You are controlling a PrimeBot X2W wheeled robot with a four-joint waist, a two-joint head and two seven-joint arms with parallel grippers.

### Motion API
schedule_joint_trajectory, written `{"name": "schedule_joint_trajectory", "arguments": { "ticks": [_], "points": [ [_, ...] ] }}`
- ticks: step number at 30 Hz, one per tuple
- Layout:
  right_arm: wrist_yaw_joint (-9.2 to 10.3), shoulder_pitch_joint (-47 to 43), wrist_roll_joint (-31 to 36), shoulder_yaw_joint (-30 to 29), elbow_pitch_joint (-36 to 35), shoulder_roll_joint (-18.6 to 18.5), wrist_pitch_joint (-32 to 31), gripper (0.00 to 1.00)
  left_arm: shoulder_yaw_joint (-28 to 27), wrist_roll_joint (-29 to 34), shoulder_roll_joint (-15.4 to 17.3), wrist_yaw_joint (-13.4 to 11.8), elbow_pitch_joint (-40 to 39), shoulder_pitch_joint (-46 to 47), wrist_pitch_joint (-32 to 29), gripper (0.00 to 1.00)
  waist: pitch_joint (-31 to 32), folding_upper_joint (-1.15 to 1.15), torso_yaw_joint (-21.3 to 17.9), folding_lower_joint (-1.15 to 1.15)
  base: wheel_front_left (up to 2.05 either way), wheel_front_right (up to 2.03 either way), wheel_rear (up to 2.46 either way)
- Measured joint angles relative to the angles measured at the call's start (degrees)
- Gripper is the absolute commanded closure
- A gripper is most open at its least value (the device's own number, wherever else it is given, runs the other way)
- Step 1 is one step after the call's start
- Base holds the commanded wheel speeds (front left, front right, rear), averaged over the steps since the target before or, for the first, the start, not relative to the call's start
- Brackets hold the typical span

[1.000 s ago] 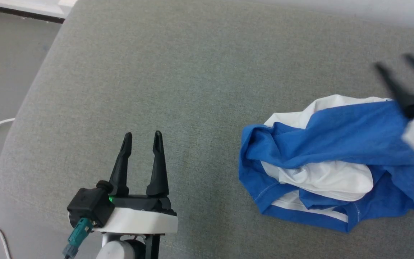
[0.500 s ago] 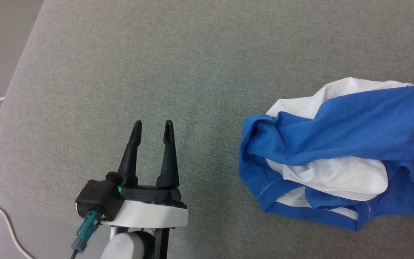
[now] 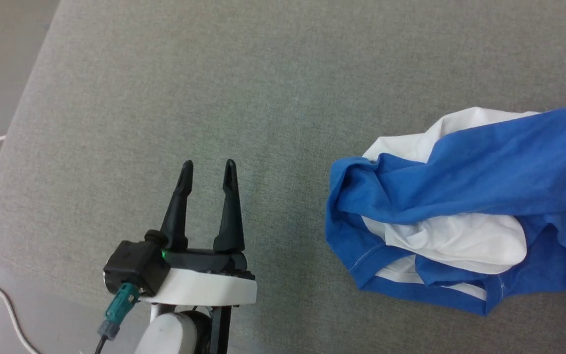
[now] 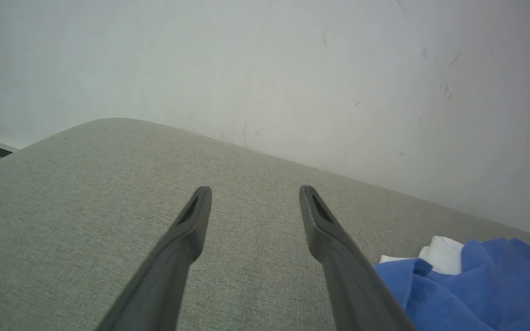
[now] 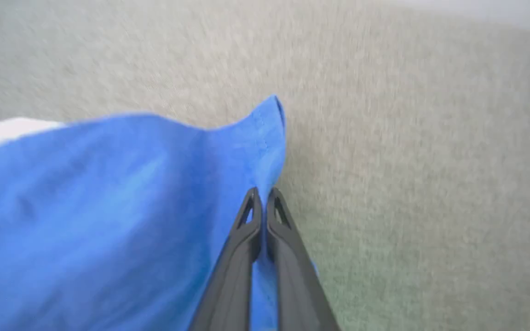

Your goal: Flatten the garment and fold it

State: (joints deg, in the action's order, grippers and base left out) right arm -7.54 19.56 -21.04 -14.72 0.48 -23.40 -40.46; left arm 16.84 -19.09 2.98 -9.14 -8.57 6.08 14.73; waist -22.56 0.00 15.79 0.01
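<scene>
Right wrist view: the right gripper has its two dark fingers pressed together, with blue cloth of the garment caught between them. The pinch sits just short of a stitched hem corner that peaks beyond the fingertips. To the fingers' left, the blue panel runs off as a broad, smooth sheet. To their right lies bare cushion. This view is blurred, so the depth of the bite cannot be confirmed.

Head view: the left gripper hovers over the cushion with its fingers spread and nothing between them. The garment lies well apart to its right as a crumpled heap. A blue band drapes across the bunched white body, and a blue-and-white trimmed hem lies on the robot's side.

Step in hand (judgement): flattening, at its start. One edge is seized, nothing is spread, and folding is not begun.

Next move (judgement): draw the pinched edge outward, away from the heap, low and slowly, so the cloth unrolls rather than dragging the whole pile. The left gripper probably needs an opposing hold on the heap's nearest edge.

Materials:
- Garment: thin, limp, and creases readily.
- Cushion: grey, coarsely woven, with rounded corners, and likely to grip cloth slightly.
- Fingers: rigid, tapered and matte black.
</scene>
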Motion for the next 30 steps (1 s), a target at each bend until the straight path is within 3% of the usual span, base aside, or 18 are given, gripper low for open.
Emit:
{"name": "schedule_joint_trajectory", "arguments": {
  "ticks": [5,13,14,17,20,26,30],
  "points": [
    [0.01,8.65,-3.03,4.86,-4.32,2.56,0.89,1.0,-1.91,-0.18,-0.01,0.08,0.24,-0.3,0.0,0.0,2.89,0.0,0.36,-0.01,0.0,0.0,0.0],
    [0.0,23.03,-4.77,23.75,-3.9,11.6,-3.6,1.0,-5.46,-0.71,0.01,1.56,0.15,-3.52,0.0,0.0,6.66,0.0,3.11,-0.01,0.0,0.0,0.0],
    [0.0,23.03,-4.77,23.75,-3.9,11.6,-3.6,1.0,-5.46,-0.71,0.01,1.56,0.15,-3.52,0.0,0.0,6.66,0.0,3.11,-0.01,0.0,0.0,0.0],
    [0.0,29.03,-5.57,30.41,1.32,18.28,-3.13,1.0,-5.52,-1.26,0.01,2.03,0.18,-4.35,0.0,0.0,7.4,0.0,5.53,-0.01,0.0,0.0,0.0],
    [0.0,30.61,-6.21,33.07,4.17,20.04,-1.79,1.0,-4.88,-1.6,0.02,1.93,-0.05,-4.96,0.0,0.0,7.64,0.0,6.86,-0.02,0.0,0.0,0.0],
    [0.01,31.08,-6.53,40.5,14.4,20.45,0.07,1.0,-2.64,-3.18,0.01,1.53,0.23,-5.11,0.0,0.0,7.7,0.0,11.13,-0.01,0.0,0.0,0.0],
    [0.0,27.06,-2.74,44.52,21.69,20.34,-3.38,1.0,-1.12,-4.68,0.02,1.53,1.07,-5.07,-0.01,0.0,7.37,0.0,14.27,-0.01,0.0,0.0,0.0]
  ]
}}
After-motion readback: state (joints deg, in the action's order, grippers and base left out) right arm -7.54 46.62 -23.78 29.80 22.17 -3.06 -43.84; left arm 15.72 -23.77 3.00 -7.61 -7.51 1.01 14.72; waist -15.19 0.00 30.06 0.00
